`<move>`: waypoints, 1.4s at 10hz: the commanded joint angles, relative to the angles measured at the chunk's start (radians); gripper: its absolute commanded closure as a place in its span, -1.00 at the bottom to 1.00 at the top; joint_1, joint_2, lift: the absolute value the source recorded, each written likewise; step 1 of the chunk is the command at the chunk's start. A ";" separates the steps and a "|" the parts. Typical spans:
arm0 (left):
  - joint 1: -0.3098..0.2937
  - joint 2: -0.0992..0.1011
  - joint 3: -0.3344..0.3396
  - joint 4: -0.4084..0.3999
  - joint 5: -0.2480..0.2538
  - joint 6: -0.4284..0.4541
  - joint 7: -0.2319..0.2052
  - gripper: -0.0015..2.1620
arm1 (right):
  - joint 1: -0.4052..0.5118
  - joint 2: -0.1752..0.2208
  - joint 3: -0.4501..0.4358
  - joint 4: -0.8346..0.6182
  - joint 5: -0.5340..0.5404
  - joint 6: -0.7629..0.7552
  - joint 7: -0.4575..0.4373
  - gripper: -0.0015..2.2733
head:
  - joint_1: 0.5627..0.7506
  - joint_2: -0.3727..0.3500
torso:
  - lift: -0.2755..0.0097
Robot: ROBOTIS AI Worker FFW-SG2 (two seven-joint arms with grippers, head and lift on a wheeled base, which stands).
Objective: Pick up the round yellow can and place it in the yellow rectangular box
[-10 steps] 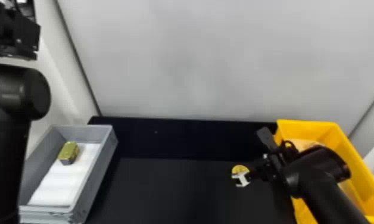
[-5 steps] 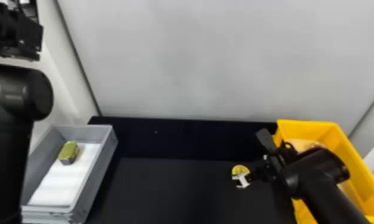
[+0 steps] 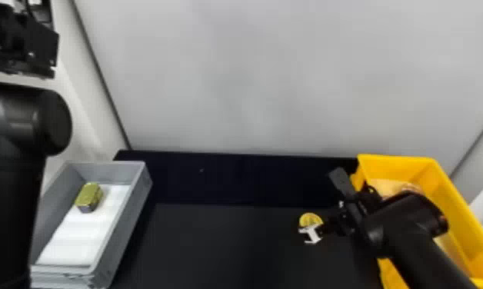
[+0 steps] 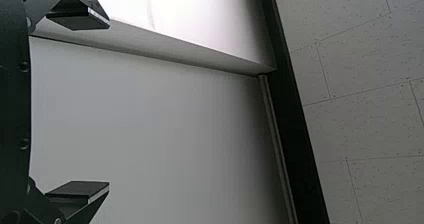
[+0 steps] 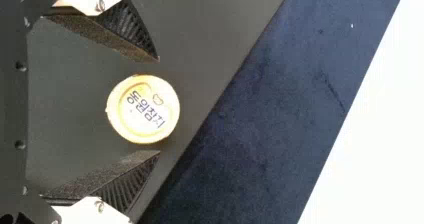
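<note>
Round yellow can [image 3: 310, 220]: one, lid up on the black tabletop [image 3: 221, 246], between four and five o'clock from the head view's centre.
Right gripper [image 3: 313, 233]: at the can; jaws released, one either side of it, a gap to each.
Yellow rectangular box [image 3: 454, 200]: one, at three o'clock from the can, partly behind the right arm [image 3: 413, 238].
Grey bin [image 3: 131, 215]: one, at nine o'clock; white lining [image 3: 81, 238], small yellow-green block [image 3: 89, 196] towards its twelve o'clock end.
Left gripper [image 3: 31, 46]: raised, ten o'clock; jaws released, holding nothing.
</note>
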 commanded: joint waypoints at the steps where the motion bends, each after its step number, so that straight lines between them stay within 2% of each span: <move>1: -0.002 -0.001 -0.004 0.001 0.000 -0.006 0.000 -0.87 | -0.005 0.000 0.002 0.024 0.000 -0.009 -0.009 -0.88 | 0.07 0.18 | 0.86; 5: -0.003 -0.006 -0.004 0.004 0.000 -0.013 0.000 -0.87 | -0.008 0.005 -0.007 0.046 0.000 -0.032 -0.024 -0.81 | 0.07 0.18 | 0.86; 6: -0.003 -0.007 -0.006 0.004 0.000 -0.013 0.000 -0.87 | -0.006 0.005 -0.007 0.046 0.000 -0.035 -0.029 -0.73 | 0.07 0.18 | 0.86; 7: -0.002 -0.007 -0.006 0.004 0.000 -0.013 0.000 -0.87 | -0.006 0.006 -0.009 0.046 0.000 -0.038 -0.032 -0.53 | 0.07 0.18 | 0.86; 8: -0.002 -0.007 -0.006 0.004 0.000 -0.013 0.000 -0.87 | -0.005 0.006 -0.010 0.046 0.000 -0.046 -0.026 -0.47 | 0.07 0.18 | 0.86; 14: 0.002 -0.006 0.000 0.004 0.002 -0.013 0.000 -0.87 | 0.011 0.005 -0.001 0.012 0.000 -0.010 -0.004 -0.46 | 0.07 0.18 | 0.86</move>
